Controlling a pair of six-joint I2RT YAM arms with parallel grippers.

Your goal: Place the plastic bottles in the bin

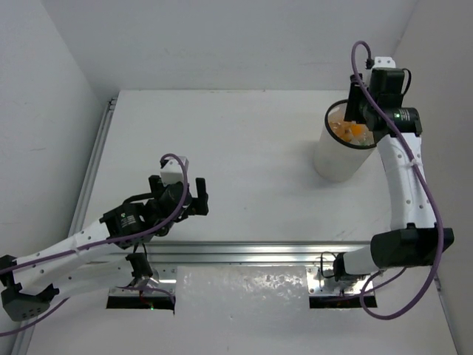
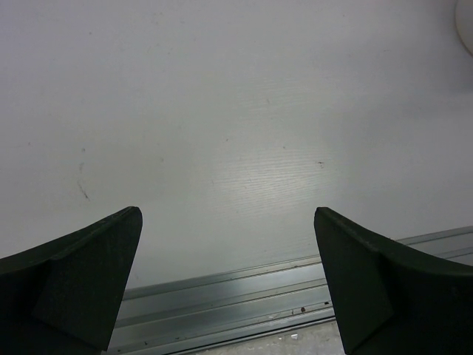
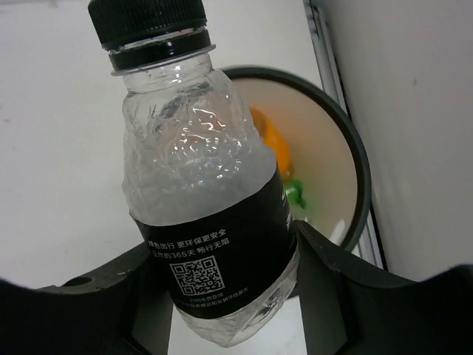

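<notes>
My right gripper (image 3: 222,248) is letting go of a clear bottle (image 3: 199,170) with a black cap and a dark label, just above the bin. The bin (image 3: 356,166) is cream-white with a black rim. An orange bottle (image 3: 270,140) and a green bottle (image 3: 296,194) lie inside it. In the top view the bin (image 1: 334,159) stands at the far right with orange bottles (image 1: 355,131) in it, and the right gripper (image 1: 361,103) hovers over its rim. My left gripper (image 1: 194,198) is open and empty above the bare table; its fingers (image 2: 89,274) frame nothing.
A metal rail (image 1: 259,251) runs along the table's near edge and also shows in the left wrist view (image 2: 244,292). White walls enclose the table on the left, back and right. The bin stands close to the right wall.
</notes>
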